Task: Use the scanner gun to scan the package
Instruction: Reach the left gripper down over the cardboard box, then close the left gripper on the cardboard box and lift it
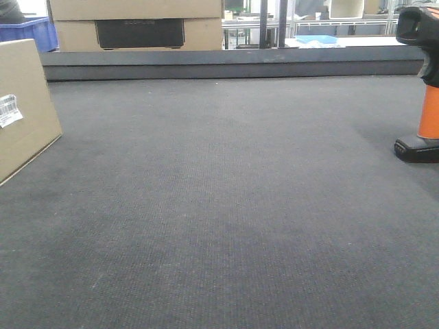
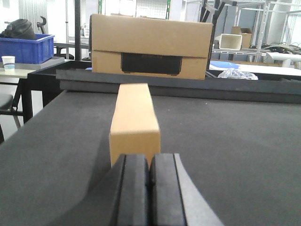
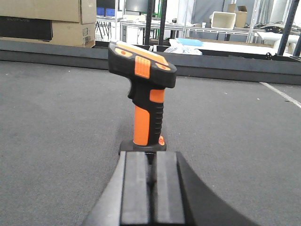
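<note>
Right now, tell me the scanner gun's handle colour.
Orange with black grip on the scanner gun; right wrist view.

- The package [image 1: 24,103] sits at the left edge of the frame, partly cut off, with a white label [image 1: 9,110] on its facing side.
- The scanner gun [image 1: 430,110] stands upright at the right edge on its black base [image 1: 416,149].
- Dark grey table [image 1: 219,205] lies between them.
- A bigger cardboard box [image 1: 137,14] with a black panel [image 1: 140,33] stands at the upper left, behind a dark ledge [image 1: 233,63].
- A blue crate [image 1: 31,33] is in the upper left corner.

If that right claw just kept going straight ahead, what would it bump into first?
Most likely the scanner gun, which stands upright directly ahead of the closed right gripper. How much gap lies between them is hard to judge.
</note>
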Controlling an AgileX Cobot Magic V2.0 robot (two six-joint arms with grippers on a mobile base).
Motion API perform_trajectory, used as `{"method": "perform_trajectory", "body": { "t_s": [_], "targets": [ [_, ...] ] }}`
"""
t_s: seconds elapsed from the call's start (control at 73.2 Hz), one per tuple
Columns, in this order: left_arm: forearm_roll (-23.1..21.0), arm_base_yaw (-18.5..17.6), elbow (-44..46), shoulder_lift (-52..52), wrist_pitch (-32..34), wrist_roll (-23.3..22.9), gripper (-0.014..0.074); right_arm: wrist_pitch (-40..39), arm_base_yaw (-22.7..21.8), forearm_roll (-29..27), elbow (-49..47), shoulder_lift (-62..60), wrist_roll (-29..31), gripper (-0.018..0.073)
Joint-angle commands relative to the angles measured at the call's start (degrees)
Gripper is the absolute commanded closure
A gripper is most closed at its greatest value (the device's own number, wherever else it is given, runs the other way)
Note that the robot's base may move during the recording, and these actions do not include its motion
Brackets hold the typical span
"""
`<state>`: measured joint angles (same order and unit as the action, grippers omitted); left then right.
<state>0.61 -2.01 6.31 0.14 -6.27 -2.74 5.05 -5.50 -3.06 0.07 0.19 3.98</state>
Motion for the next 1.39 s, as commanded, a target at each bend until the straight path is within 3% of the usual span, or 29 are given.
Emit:
{"method": "perform_trajectory", "body": {
  "t_s": [0.0, 0.164, 0.382, 0.697, 0.942, 1.175, 1.38],
  "targets": [
    [0.8, 0.1, 5.8, 0.0, -3.4, 0.2, 0.0708, -0.9, 0.2, 0.3, -0.1, -0.2, 0.0, 0.0728],
    [0.4, 0.1, 15.1, 7.0, -13.0, 0.2, 0.0708, -0.9, 0.2, 0.3, -0.1, -0.2, 0.0, 0.0728],
    [-7.1, 0.1, 27.3, 24.6, -18.8, 0.2, 0.0708, -0.9, 0.2, 0.3, -0.1, -0.2, 0.0, 0.0728],
    [-7.0, 0.1, 45.6, 51.7, -26.0, 0.2, 0.0708, -0.9, 0.2, 0.3, -0.1, -0.2, 0.0, 0.0728],
    [-5.2, 0.2, 55.7, 62.1, -25.8, 0.2, 0.0708, -0.9, 0.2, 0.3, -0.1, -0.2, 0.0, 0.0728],
    [-5.4, 5.1, 69.7, 74.0, -43.3, -0.6, 0.0708, -0.9, 0.2, 0.3, -0.1, -0.2, 0.0, 0.0728],
    [-5.4, 6.4, 76.0, 82.3, -51.8, 0.4, 0.0708, -0.9, 0.2, 0.3, -0.1, -0.2, 0.0, 0.0728]
  ]
}}
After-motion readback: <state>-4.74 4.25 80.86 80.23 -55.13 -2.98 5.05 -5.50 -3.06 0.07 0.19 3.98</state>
